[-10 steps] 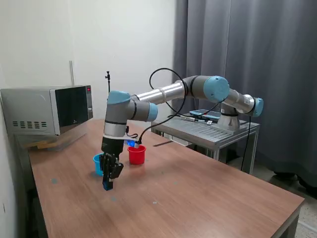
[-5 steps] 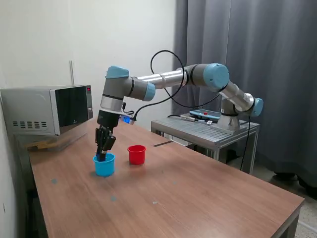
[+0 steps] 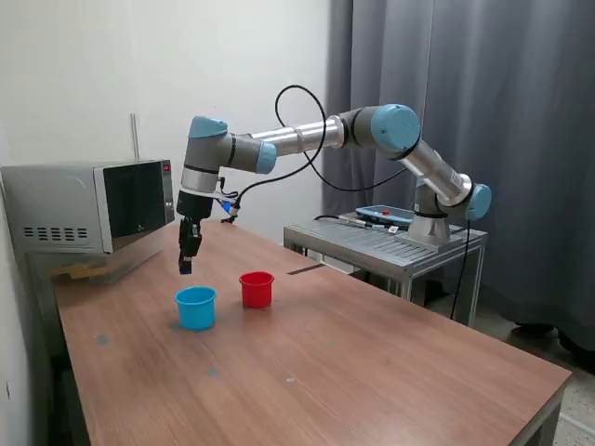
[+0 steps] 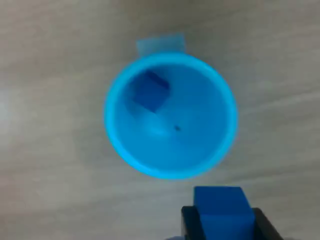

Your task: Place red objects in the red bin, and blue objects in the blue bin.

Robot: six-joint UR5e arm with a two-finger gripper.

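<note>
A dark blue cube [image 4: 150,91] lies inside the blue cup [image 4: 170,116], against its inner wall, while a second blue cube [image 4: 221,206] sits clamped between the black fingers of the pincer [image 4: 221,220], held in the air above the table [image 3: 372,362] just outside the cup's rim in the wrist view. In the exterior view the pincer [image 3: 186,260] hangs pointing down, above the blue cup [image 3: 195,308] and slightly toward the exterior view's left of it, well clear of the rim. The red cup [image 3: 257,289] stands upright just beside the blue one, on the exterior view's right; the two are near but apart, and its contents cannot be seen. The arm [image 3: 307,139] reaches across from its base on a metal stand [image 3: 390,243] at the exterior view's right. A microwave [image 3: 88,206] rests at the table's far corner on the exterior view's left, with a white wall and a grey curtain [image 3: 483,111] behind.
</note>
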